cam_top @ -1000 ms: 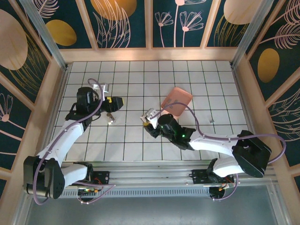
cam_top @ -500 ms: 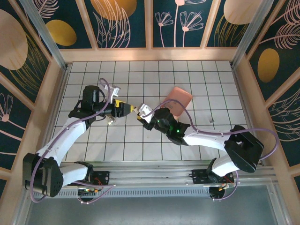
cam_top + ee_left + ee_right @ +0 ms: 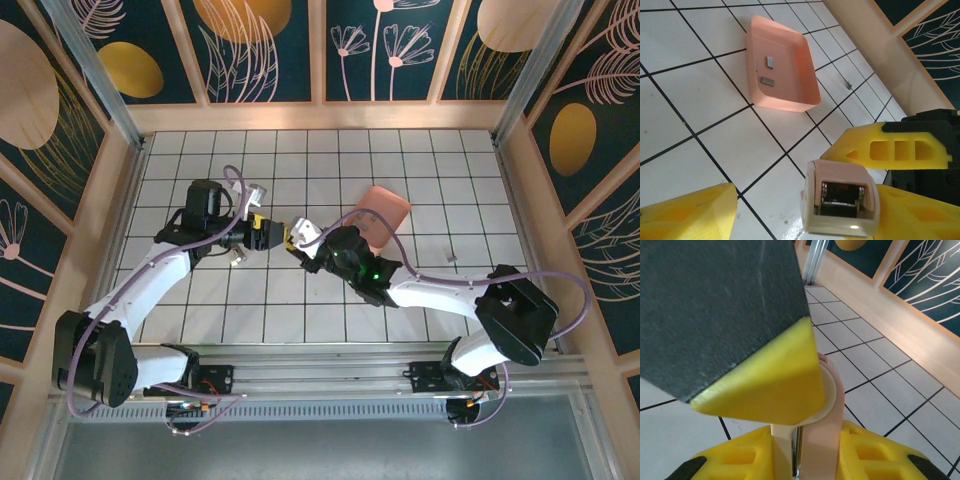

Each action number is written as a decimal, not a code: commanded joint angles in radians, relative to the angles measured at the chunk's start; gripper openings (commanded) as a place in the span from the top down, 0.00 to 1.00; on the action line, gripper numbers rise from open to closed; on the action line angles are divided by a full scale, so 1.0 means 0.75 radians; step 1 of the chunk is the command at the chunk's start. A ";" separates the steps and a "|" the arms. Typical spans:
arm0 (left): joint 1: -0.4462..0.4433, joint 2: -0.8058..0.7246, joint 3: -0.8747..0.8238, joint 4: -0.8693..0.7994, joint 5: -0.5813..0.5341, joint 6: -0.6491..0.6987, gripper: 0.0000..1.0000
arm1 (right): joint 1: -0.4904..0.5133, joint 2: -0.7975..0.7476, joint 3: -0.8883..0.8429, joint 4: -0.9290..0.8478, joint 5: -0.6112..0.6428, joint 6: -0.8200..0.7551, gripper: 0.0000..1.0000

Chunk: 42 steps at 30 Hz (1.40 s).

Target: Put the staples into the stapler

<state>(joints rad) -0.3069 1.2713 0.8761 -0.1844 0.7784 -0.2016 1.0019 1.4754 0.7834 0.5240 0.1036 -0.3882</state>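
- While the left fingers (image 3: 268,231) stand well apart, the open end of the narrow, pale pink-and-white mini stapler (image 3: 840,204) sits in that gap. It is clear of the pad at the lower left of the left wrist view. Whether it touches on the other side I cannot tell.
- The right fingers (image 3: 301,247) are closed on the stapler's pink body from both sides and hold it up off the white-tiled tabletop (image 3: 270,300).
- The stapler's long axis runs from the right fingers straight toward the left ones, so the left wrist view looks end-on into its metal channel. Whether anything already lies in that channel I cannot tell.
- Beyond the stapler from the left fingers lies the square salmon-pink plastic tray (image 3: 807,82). Two tiny silver-grey metal staple strips (image 3: 768,81) rest flat on its floor, near each other but apart.
- One more loose grey strip (image 3: 848,86) lies on the tabletop past the tray, well apart from both arms.
- The tray is nearer the right arm, but that arm is busy holding the stapler. The left fingers are about to close on the stapler and take it over, which probably frees the right fingers to fetch a strip and then bring the strip's long axis in line with the channel.
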 commanded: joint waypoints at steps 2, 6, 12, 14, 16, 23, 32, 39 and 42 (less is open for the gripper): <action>-0.008 0.022 0.037 0.023 0.045 0.023 0.36 | 0.003 0.014 0.056 0.081 -0.015 -0.025 0.71; -0.009 0.034 0.037 0.025 0.081 0.042 0.49 | 0.005 0.022 0.068 0.087 -0.017 -0.025 0.71; -0.010 0.044 0.045 0.039 0.094 0.052 0.71 | 0.009 0.026 0.074 0.090 -0.014 -0.028 0.72; -0.011 0.049 0.045 0.045 0.102 0.049 0.82 | 0.007 0.025 0.074 0.090 -0.009 -0.030 0.71; -0.010 0.055 0.049 0.047 0.098 0.056 0.91 | 0.007 0.018 0.073 0.084 -0.005 -0.027 0.71; -0.010 0.033 0.016 0.207 0.131 0.201 1.00 | -0.021 -0.147 -0.022 -0.001 -0.085 0.125 0.50; -0.009 0.018 0.066 0.078 0.376 0.917 1.00 | -0.261 -0.495 -0.120 -0.325 -0.606 0.264 0.44; -0.010 0.031 0.094 -0.057 0.541 1.251 1.00 | -0.305 -0.428 0.030 -0.577 -0.745 0.069 0.39; -0.010 0.022 0.086 -0.081 0.569 1.336 1.00 | -0.323 -0.364 0.104 -0.633 -0.823 0.028 0.37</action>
<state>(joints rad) -0.3145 1.2972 0.9260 -0.1951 1.1126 0.6411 0.7769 1.1687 0.7856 0.1368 -0.4095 -0.3046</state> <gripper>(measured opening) 0.148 0.625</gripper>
